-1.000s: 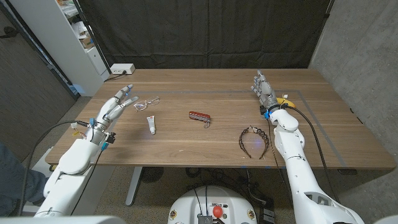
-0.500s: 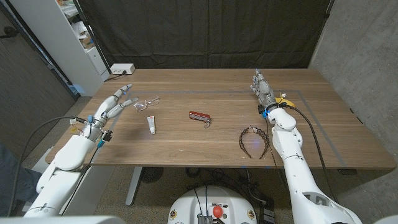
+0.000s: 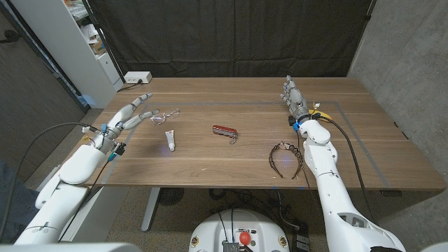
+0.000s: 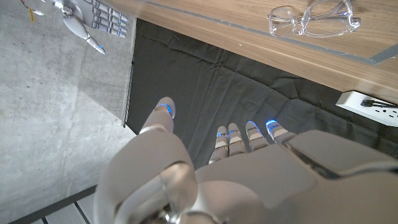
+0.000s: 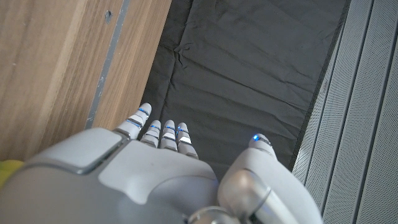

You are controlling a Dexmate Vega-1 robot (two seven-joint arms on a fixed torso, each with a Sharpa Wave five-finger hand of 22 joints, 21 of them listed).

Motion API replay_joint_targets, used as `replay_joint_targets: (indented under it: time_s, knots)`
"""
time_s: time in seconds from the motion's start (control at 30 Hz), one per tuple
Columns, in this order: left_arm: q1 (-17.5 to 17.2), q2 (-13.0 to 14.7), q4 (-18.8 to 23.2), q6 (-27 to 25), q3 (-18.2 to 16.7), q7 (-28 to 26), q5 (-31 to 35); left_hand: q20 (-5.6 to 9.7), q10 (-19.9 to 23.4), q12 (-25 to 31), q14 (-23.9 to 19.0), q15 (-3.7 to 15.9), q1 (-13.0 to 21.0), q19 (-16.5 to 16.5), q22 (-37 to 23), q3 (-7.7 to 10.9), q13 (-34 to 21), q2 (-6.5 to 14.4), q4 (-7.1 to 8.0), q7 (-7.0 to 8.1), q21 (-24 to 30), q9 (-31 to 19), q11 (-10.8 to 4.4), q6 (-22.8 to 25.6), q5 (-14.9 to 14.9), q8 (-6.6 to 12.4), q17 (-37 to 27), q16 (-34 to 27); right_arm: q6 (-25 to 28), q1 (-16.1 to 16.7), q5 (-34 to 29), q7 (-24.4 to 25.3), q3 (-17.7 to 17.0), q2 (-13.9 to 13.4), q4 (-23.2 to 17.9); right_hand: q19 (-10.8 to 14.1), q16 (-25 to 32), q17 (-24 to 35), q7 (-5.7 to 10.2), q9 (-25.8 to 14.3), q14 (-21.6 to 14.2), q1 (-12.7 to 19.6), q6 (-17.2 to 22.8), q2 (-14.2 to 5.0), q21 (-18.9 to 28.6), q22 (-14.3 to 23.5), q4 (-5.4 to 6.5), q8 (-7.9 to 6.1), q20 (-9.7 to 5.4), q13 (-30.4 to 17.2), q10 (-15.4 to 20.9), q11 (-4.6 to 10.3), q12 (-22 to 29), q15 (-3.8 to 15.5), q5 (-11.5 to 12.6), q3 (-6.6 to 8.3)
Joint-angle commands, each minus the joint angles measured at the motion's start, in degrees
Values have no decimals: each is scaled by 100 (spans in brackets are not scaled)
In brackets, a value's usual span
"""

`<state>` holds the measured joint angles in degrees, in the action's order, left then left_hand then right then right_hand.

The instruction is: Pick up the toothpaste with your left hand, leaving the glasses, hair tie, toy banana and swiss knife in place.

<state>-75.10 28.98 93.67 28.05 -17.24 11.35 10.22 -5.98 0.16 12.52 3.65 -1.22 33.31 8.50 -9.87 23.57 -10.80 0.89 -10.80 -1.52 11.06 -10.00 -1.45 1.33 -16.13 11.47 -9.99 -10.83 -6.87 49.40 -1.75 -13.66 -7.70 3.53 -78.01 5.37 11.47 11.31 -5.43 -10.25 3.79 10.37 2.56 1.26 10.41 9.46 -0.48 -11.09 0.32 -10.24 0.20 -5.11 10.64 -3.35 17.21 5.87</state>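
Note:
The small white toothpaste tube (image 3: 170,141) lies on the wooden table (image 3: 238,164), left of the middle. My left hand (image 3: 129,117) hovers over the table's left edge, fingers spread and holding nothing, a short way left of the tube. Clear glasses (image 3: 165,115) (image 4: 314,17) lie just beyond its fingertips. The red swiss knife (image 3: 225,131) sits mid-table. A dark hair tie (image 3: 287,157) lies at front right. My right hand (image 3: 295,101) stands open at the right, its fingers together, and a bit of the yellow toy banana (image 3: 318,112) shows just behind it.
A white power strip (image 3: 136,77) (image 4: 371,106) sits off the table's far left corner by a white shelf unit (image 3: 63,42). Black curtain hangs behind the table. My right hand (image 4: 93,18) shows far off in the left wrist view.
My left hand has turned a little, fingers now pointing toward the glasses. My right hand has barely moved.

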Motion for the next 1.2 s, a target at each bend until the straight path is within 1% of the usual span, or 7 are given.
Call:
replay_joint_targets:
  time_s: [0.03,0.47,0.53,0.67,0.77,0.97,1.2]
  knots:
    - [-297,108,448,-209,-134,-57,326,-22,16,4,-8,28,135,-52,-6,47,-18,2,5,42,18,-32,-81,11,-31,21,-10,6,-59,-5,-48,66,15,32,-23,26,18,28,10,-31,-18,25,-2,-41,52,26,15,9,3,-33,19,-1,37,-8,46,-25]
    - [-344,205,634,-500,-93,-11,686,-83,23,-7,-2,45,465,-129,-7,115,-20,-41,6,67,28,-34,-114,8,-52,19,-9,19,-20,-2,-97,128,39,58,-70,26,19,28,14,-31,-21,24,2,-44,51,26,12,6,4,-34,29,-3,41,-7,47,-35]
    - [-349,168,648,-494,-83,-109,765,-64,18,-11,33,42,532,-151,-8,128,-20,-48,6,67,33,-35,-114,1,-53,17,-9,32,-40,-1,-88,124,32,53,-71,26,19,28,13,-31,-21,24,5,-45,51,26,11,5,5,-34,28,0,40,-8,47,-36]
    - [-427,161,798,-572,-100,-183,926,15,-12,-27,82,40,701,-146,-8,156,-22,-75,9,67,20,-36,-112,-28,-55,7,-8,46,-35,12,-90,128,29,44,-98,27,20,28,16,-31,-26,25,8,-45,50,26,10,4,5,-34,32,-8,42,-11,47,-39]
    - [-535,145,990,-713,-136,-279,1173,8,-24,-33,90,27,760,-157,-8,165,-22,-84,10,62,21,-36,-113,-43,-55,2,-8,46,-28,10,-87,124,25,33,-103,30,20,28,15,-31,-26,25,9,-46,51,26,9,4,4,-34,34,-3,42,-12,48,-41]
    - [-687,83,1228,-825,-197,-379,1377,-48,-13,-31,141,15,938,-168,-11,195,-23,-105,13,91,17,-38,-161,-53,-54,2,-9,54,-45,-8,-65,105,22,25,-69,27,19,29,20,-31,-25,26,8,-49,50,26,8,4,4,-34,29,-1,39,-9,48,-45]
    - [-809,97,1489,-1074,-163,-347,1708,-63,15,-23,167,27,1082,-172,-13,217,-23,-121,16,125,14,-39,-195,-43,-52,8,-8,54,-22,16,-55,79,18,10,-100,29,21,29,19,-32,-30,25,14,-50,50,26,6,2,0,-34,34,-5,41,-11,49,-51]
